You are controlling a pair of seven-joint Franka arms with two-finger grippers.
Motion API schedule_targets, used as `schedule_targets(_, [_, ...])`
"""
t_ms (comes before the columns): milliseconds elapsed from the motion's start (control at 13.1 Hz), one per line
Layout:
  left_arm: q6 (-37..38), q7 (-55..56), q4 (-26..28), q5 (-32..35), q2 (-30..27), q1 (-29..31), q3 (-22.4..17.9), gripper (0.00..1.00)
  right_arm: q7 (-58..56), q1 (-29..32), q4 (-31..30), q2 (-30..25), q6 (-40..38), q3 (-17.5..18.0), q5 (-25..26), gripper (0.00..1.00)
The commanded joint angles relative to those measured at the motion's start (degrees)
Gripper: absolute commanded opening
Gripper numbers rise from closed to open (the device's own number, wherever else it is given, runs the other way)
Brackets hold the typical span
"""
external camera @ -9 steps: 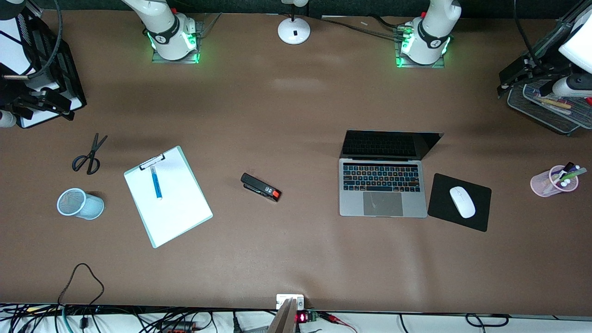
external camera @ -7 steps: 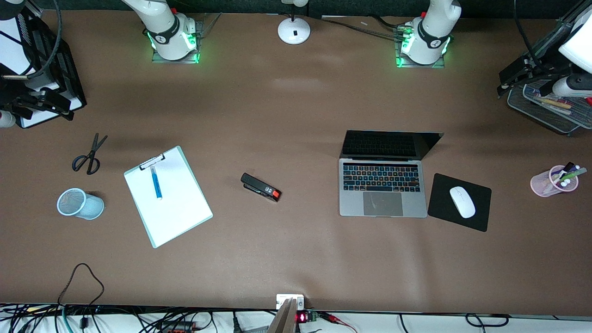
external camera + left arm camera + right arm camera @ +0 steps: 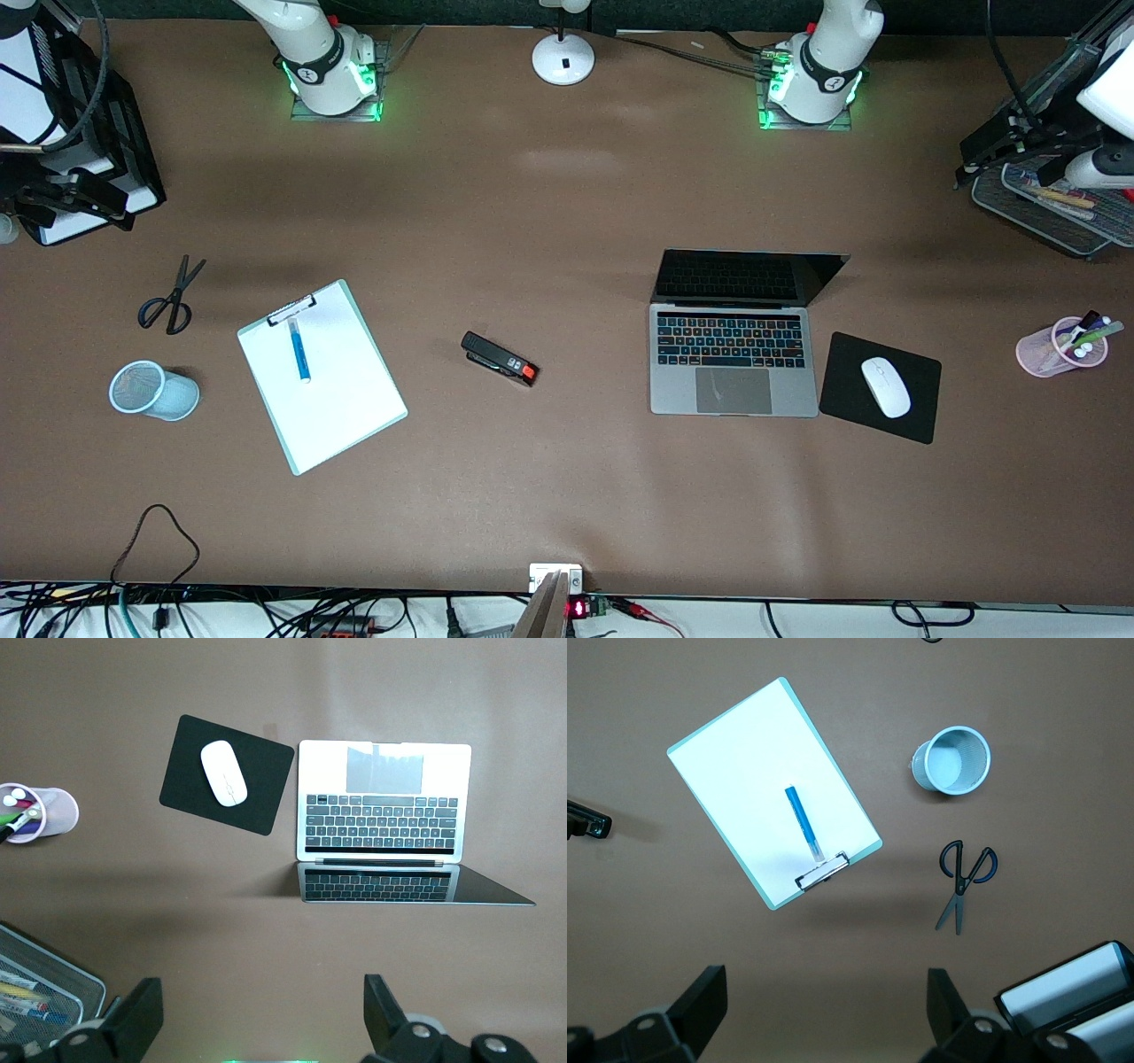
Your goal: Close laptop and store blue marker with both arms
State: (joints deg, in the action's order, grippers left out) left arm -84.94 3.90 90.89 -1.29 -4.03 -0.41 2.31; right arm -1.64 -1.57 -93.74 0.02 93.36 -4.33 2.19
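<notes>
The laptop (image 3: 731, 359) stands open on the table toward the left arm's end, with its screen dark. It also shows in the left wrist view (image 3: 383, 806). The blue marker (image 3: 299, 350) lies on a white clipboard (image 3: 323, 381) toward the right arm's end and shows in the right wrist view (image 3: 801, 819). My left gripper (image 3: 263, 1001) is open and empty, held high over the table's edge by a mesh tray (image 3: 1010, 142). My right gripper (image 3: 826, 992) is open and empty, held high over the other end by a black organizer (image 3: 89, 199).
A black mouse pad (image 3: 842, 390) with a white mouse (image 3: 886, 387) lies beside the laptop. A pink cup of pens (image 3: 1059, 347) and a mesh tray (image 3: 1045, 217) are at the left arm's end. A stapler (image 3: 500, 359), scissors (image 3: 170, 297) and a blue mesh cup (image 3: 151, 390) are also on the table.
Both hands have barely moved at the table's ends. Nothing on the table has moved.
</notes>
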Motion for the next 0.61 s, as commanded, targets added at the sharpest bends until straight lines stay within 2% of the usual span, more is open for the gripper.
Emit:
schedule_targets(0, [0.7, 0.7, -1.0, -0.3, 1.1, -0.1, 0.4, 1.0, -0.4, 0.3, 0.0, -0.6, -0.6, 0.3, -0.3, 1.0])
schedule_targets(382, [0.7, 1.6, 0.9, -0.4, 1.7, -0.8, 0.5, 1.0, 0.0, 0.3, 0.0, -0.2, -0.6, 0.3, -0.6, 1.0])
schedule_targets(535, [0.5, 3.5, 1.9, -0.4, 1.7, -0.7, 2.3, 1.0, -0.2, 0.1, 0.1, -0.2, -0.5, 0.6, -1.1, 1.0])
